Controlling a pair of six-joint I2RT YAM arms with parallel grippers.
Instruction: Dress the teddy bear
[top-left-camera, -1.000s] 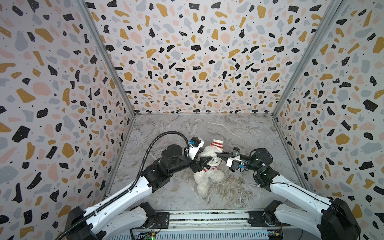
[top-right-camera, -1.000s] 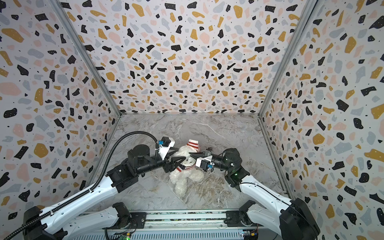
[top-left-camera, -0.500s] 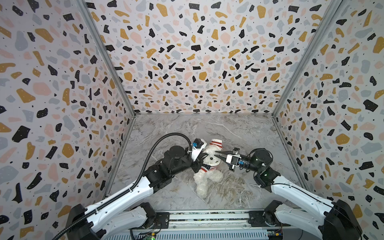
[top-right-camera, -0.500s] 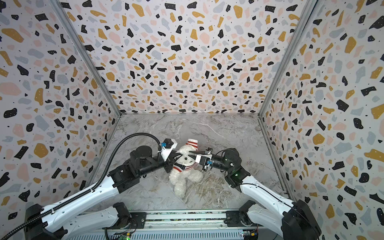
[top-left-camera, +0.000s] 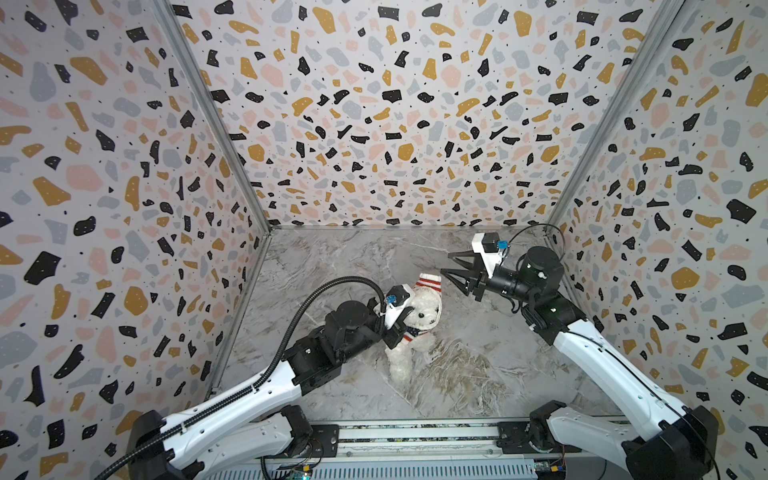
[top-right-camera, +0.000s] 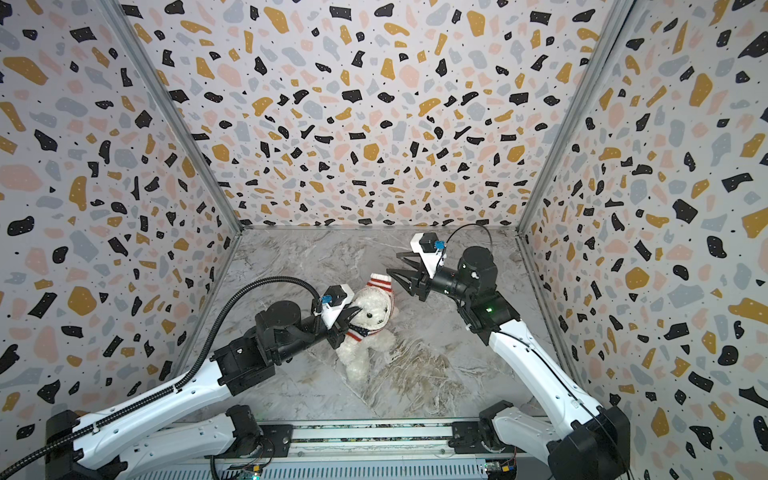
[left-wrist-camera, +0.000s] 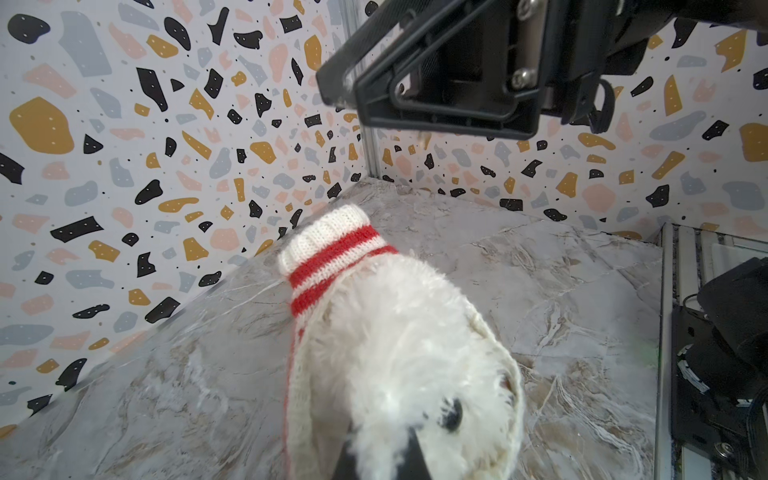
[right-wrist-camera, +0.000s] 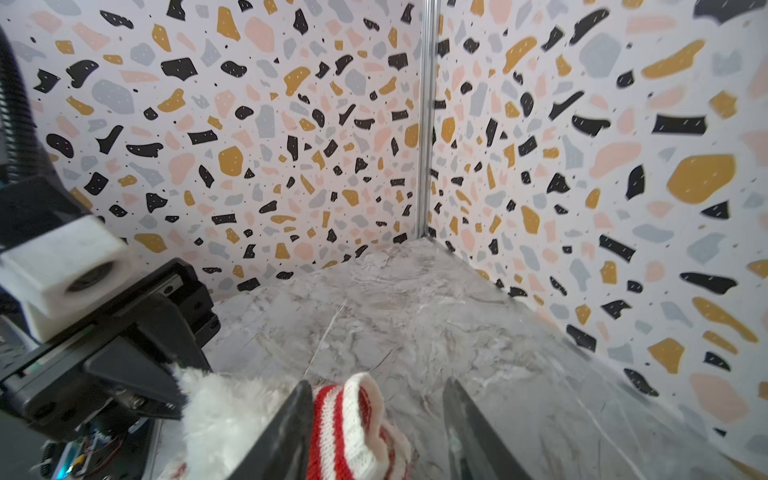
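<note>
On teddy bear (top-left-camera: 424, 309) neck: knitted sweater (top-left-camera: 413, 332), striped hem (top-left-camera: 429, 284) behind head. Body bare. Left pincer (top-left-camera: 402, 328) clenched at neck; right pincer (top-left-camera: 445, 263) released.

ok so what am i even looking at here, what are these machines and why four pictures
Two robot arms stand in a box with speckled walls and a marble floor. Two pictures look down on the whole scene from above and are nearly alike. The other two come from a small camera on each arm's wrist, looking along that arm's pincer, called the end effector.

Only one thing is on the floor: a white toy bear with a knit sweater, white with red stripes, partly pulled on. The sweater's striped end sticks up beside the bear's head.

The left end effector is shut at the bear's neck; whether it pinches fur or knit I cannot tell. The right end effector hangs open beside the striped end, holding nothing.
</note>
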